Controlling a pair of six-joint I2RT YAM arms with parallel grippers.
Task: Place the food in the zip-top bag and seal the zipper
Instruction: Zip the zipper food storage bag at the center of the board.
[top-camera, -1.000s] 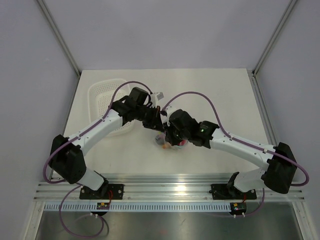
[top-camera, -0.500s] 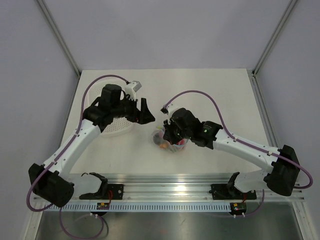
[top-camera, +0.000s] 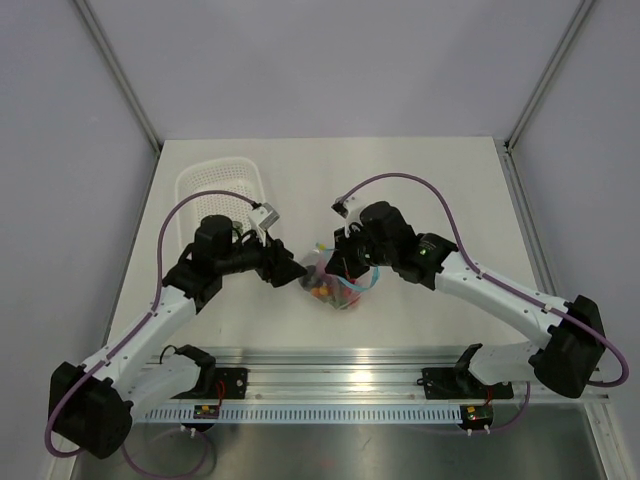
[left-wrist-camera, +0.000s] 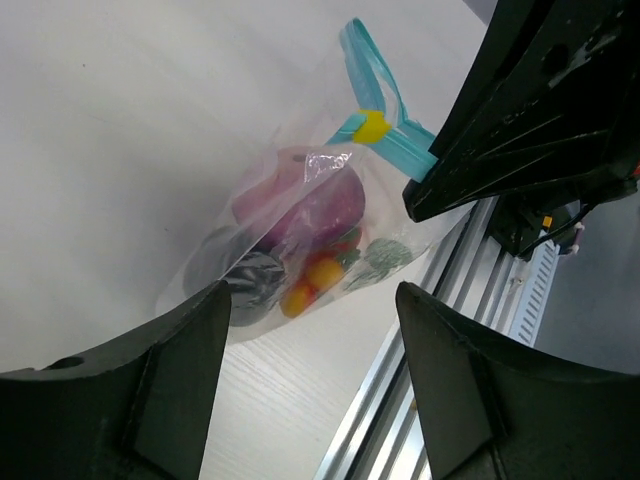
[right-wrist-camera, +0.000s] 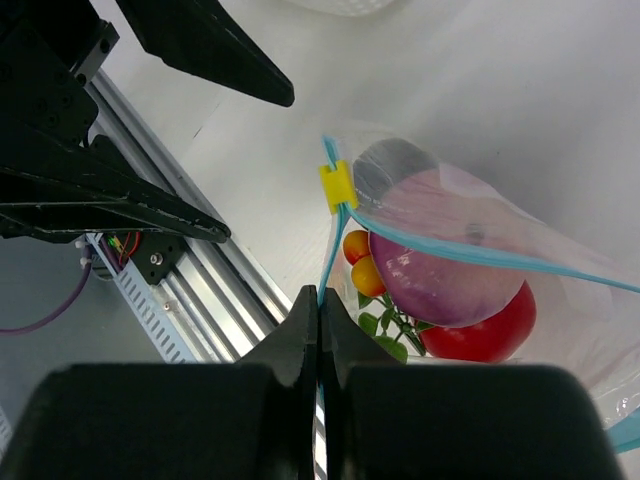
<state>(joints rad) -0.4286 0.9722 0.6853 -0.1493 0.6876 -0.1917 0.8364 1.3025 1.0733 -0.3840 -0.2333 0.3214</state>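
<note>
The clear zip-top bag (top-camera: 326, 284) hangs just over the table with the food inside. I see a pink roundish piece (right-wrist-camera: 440, 265), a red piece (right-wrist-camera: 492, 332), a green leafy sprig (right-wrist-camera: 388, 330) and small orange balls (right-wrist-camera: 360, 262). My right gripper (right-wrist-camera: 320, 300) is shut on the light blue zipper (right-wrist-camera: 470, 255), just below its yellow slider (right-wrist-camera: 338, 186). From above, the right gripper (top-camera: 345, 263) sits over the bag's mouth. My left gripper (top-camera: 292, 270) is open, just left of the bag. Its fingers (left-wrist-camera: 150, 380) frame the bag (left-wrist-camera: 300, 235) without touching it.
A white perforated basket (top-camera: 220, 185) stands at the back left of the table. The aluminium rail (top-camera: 340, 365) with both arm bases runs along the near edge, close to the bag. The right gripper's black body (left-wrist-camera: 540, 120) fills the upper right of the left wrist view.
The left gripper let go at the bag's mouth and opened, swung back toward the basket, then moved in beside the bag's left side. The right gripper kept its hold and shifted slightly back.
</note>
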